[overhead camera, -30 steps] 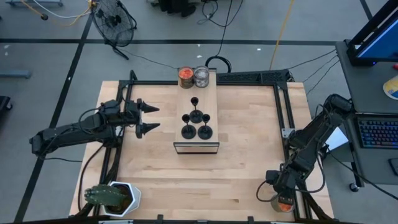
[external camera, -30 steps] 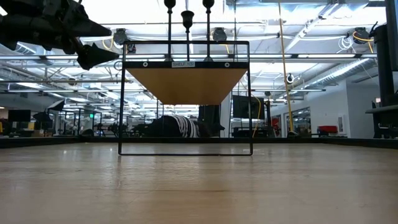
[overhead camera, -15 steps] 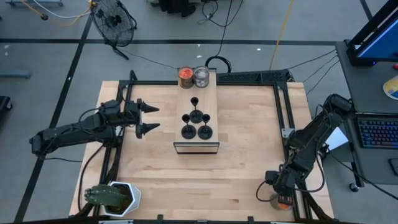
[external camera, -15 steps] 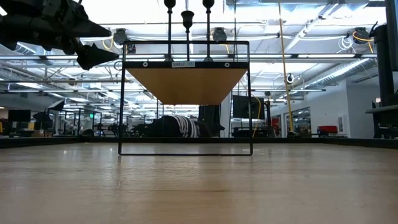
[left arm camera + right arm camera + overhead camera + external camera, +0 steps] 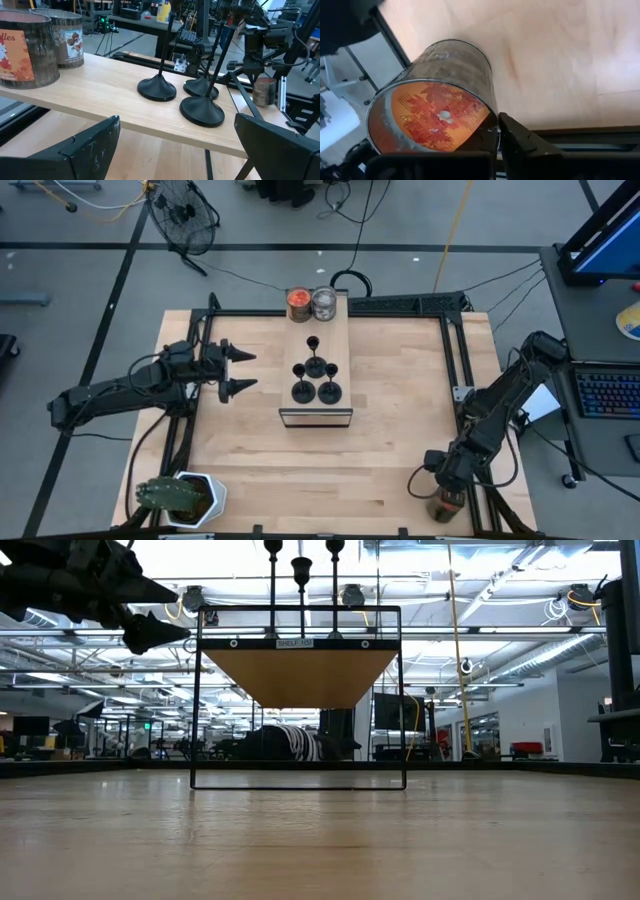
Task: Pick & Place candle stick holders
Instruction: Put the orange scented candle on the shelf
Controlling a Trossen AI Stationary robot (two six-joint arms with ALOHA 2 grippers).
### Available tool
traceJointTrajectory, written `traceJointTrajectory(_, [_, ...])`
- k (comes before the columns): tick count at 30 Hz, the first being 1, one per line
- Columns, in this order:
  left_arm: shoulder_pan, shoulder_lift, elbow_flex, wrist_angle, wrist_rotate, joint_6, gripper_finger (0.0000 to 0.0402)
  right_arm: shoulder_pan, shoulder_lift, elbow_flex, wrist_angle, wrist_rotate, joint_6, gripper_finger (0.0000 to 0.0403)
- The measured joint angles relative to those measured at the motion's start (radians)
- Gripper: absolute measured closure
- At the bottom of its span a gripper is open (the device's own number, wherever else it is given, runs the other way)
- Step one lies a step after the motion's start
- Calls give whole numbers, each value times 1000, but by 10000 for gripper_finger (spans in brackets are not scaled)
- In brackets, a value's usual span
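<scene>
Three holders (image 5: 315, 377) stood upright mid-frame, right of the open left gripper (image 5: 240, 370); we saw right gripper (image 5: 447, 498) clamping a jar (image 5: 437, 105), lower right.

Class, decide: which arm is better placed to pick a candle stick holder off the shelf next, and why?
Probably the left. Its open hand hangs beside the shelf, facing the candle stick holders. The right hand is far off at the table's corner, shut on a jar.
</scene>
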Motion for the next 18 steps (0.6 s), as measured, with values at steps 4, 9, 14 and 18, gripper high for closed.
traceJointTrajectory(4, [0,0,0,-4,0,-2,4,-41,0,0,-9,1,-4,401])
traceJointTrajectory(9, [0,0,0,-4,1,-13,4,-111,0,0,-8,6,-45,402])
traceJointTrajectory(14, [0,0,0,-4,1,-18,4,-201,0,9,-7,14,-150,402])
traceJointTrajectory(18, [0,0,0,-3,2,-24,4,-283,0,43,-20,39,-254,402])
